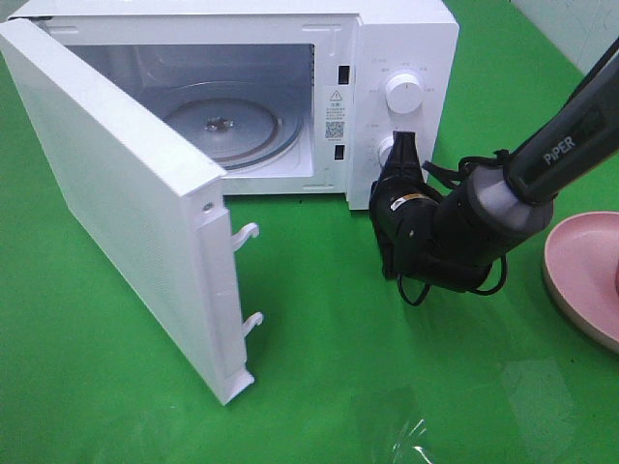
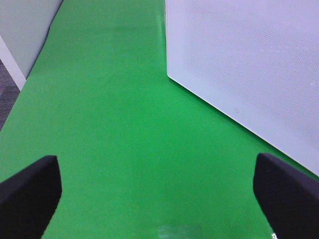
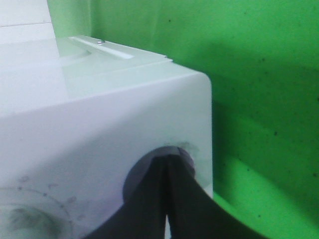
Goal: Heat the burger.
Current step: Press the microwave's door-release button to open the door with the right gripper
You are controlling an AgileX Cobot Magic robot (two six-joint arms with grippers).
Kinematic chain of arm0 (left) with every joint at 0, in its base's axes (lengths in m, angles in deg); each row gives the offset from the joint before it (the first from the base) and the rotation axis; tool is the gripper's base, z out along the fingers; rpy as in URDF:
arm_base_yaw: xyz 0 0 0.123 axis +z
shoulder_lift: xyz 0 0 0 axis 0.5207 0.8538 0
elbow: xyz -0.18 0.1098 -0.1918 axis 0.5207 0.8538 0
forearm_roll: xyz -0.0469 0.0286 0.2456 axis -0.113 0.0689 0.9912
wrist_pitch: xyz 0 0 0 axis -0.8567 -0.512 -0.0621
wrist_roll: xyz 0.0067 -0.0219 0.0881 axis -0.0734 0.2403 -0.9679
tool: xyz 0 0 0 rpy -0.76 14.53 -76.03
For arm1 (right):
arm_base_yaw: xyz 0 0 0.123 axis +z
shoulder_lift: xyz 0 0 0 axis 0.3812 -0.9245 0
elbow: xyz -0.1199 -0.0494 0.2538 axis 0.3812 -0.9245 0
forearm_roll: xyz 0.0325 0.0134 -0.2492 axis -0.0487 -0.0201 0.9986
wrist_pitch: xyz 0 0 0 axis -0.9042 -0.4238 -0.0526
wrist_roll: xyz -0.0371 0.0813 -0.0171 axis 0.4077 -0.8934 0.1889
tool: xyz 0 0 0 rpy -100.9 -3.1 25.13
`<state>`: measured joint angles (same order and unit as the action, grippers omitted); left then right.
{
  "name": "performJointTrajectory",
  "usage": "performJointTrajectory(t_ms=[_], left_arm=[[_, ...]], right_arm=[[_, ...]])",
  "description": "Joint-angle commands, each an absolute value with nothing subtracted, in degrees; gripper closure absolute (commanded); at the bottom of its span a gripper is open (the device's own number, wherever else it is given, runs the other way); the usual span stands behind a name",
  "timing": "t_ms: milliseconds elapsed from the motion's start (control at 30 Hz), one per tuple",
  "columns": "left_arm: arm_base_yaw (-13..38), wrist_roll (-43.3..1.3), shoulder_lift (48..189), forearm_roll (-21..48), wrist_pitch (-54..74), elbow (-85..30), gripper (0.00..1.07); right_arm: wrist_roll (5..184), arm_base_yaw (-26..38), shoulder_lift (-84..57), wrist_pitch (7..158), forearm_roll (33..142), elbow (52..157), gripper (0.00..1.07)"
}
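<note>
The burger is out of view in every frame. A white microwave (image 1: 416, 39) stands at the back with its door (image 1: 116, 193) swung wide open; the glass turntable (image 1: 227, 126) inside is bare. My right gripper (image 1: 404, 145) is shut, its tips resting against the lower knob (image 1: 385, 151) of the control panel. In the right wrist view the right gripper (image 3: 167, 162) shows both fingers pressed together on the grey lower knob (image 3: 134, 177). My left gripper (image 2: 159, 199) hangs open over bare green cloth beside the door's outer face (image 2: 249, 64), with nothing between its fingers.
A pink plate (image 1: 580, 271) lies at the right edge, partly cut off. The upper knob (image 1: 402, 94) sits above my right gripper. Two white latch hooks (image 1: 250, 232) stick out from the door's edge. Green cloth (image 1: 387, 387) covers the table.
</note>
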<state>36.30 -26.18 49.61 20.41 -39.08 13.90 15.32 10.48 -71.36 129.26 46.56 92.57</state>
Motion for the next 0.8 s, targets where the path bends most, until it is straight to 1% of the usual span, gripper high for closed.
performJointTrajectory(t_ms=[33, 100, 167, 267, 300, 333, 400, 500, 567, 667, 800], left_arm=[[36.1, -25.8, 48.5, 19.9, -38.5, 14.1, 0.03], [36.1, -25.8, 48.5, 19.9, -38.5, 14.1, 0.03], [36.1, -25.8, 48.5, 19.9, -38.5, 14.1, 0.03], [36.1, -25.8, 48.5, 19.9, -38.5, 14.1, 0.03], [36.1, -25.8, 48.5, 19.9, -38.5, 14.1, 0.03], [36.1, -25.8, 48.5, 19.9, -38.5, 14.1, 0.03], [36.1, -25.8, 48.5, 19.9, -38.5, 14.1, 0.03], [36.1, -25.8, 48.5, 19.9, -38.5, 14.1, 0.03], [36.1, -25.8, 48.5, 19.9, -38.5, 14.1, 0.03], [36.1, -25.8, 48.5, 19.9, -38.5, 14.1, 0.03], [36.1, -25.8, 48.5, 19.9, -38.5, 14.1, 0.03]], right_arm=[[16.0, 8.1, -69.1, 141.5, 51.3, 97.6, 1.07], [16.6, 8.1, -68.4, 139.7, 51.3, 96.9, 1.07], [19.1, 8.1, -65.8, 135.9, 51.1, 94.1, 1.07], [19.1, 8.1, -65.3, 133.6, 51.2, 93.4, 1.07], [19.8, 8.1, -64.3, 128.5, 51.3, 92.5, 1.07], [19.8, 8.1, -64.3, 128.5, 51.3, 92.5, 1.07], [20.9, 8.1, -62.7, 121.7, 51.7, 90.2, 1.07], [21.6, 8.1, -62.4, 121.0, 51.5, 89.7, 1.07], [24.4, 8.1, -61.2, 116.4, 51.4, 88.2, 1.07], [25.5, 8.1, -60.8, 114.4, 51.4, 87.8, 1.07], [32.7, 8.1, -57.5, 105.7, 51.5, 85.7, 1.07]])
